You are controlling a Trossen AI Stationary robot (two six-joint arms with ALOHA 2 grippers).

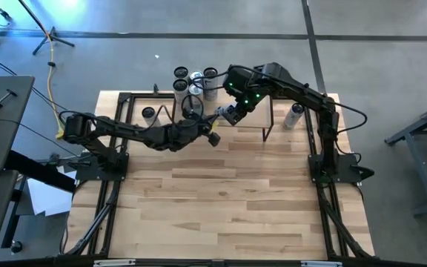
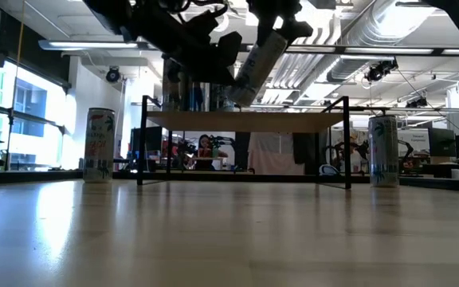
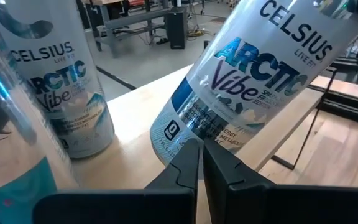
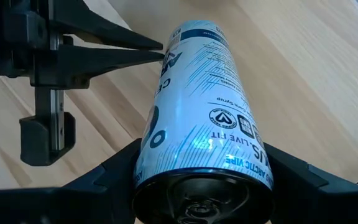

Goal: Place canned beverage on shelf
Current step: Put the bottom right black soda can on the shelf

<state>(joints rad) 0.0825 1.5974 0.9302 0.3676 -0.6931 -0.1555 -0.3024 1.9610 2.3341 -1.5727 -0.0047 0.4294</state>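
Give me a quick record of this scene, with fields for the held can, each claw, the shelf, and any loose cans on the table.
held can: tilted can gripped by the right claw, above the shelf's front edge
right claw: shut on the tilted can
left claw: left claw shut, tips touching the tilted can's lower side
shelf: shelf with a cluster of cans standing at its far end
loose cans: one can by the shelf's left side, one by its right side, both upright
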